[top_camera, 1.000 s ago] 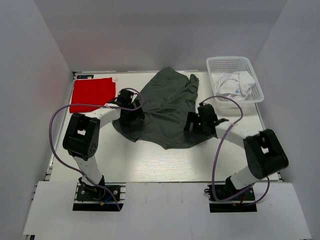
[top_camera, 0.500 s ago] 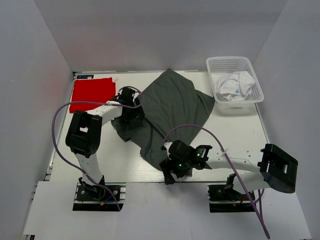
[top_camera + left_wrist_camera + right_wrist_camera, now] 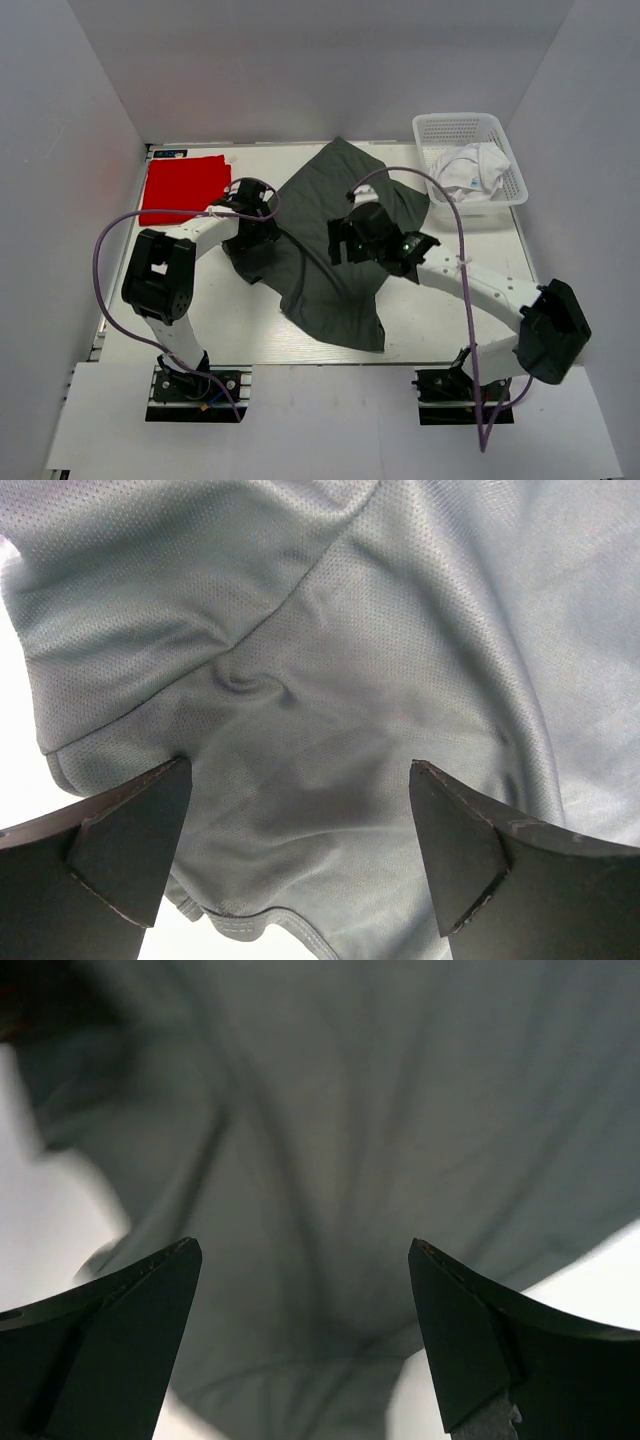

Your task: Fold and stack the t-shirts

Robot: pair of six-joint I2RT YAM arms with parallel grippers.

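Dark grey-green t-shirt (image 3: 320,200) lies rumpled and unfolded mid-bench (image 3: 260,335). Red t-shirt (image 3: 183,187) lies folded flat at the far left. White t-shirts (image 3: 465,168) sit bunched in the basket (image 3: 455,122). Left claw (image 3: 297,780) and right claw (image 3: 300,1250) are both wide and empty over the grey cloth. Probably one shirt done; the rest and the stacking are left.

The right claw (image 3: 302,1250) has swung back over the dark grey-green t-shirt (image 3: 335,300).

2 arms (image 3: 480,285): wht links, blk joints | cables (image 3: 97,275): purple | fingers (image 3: 120,860): blk, wedge-shaped
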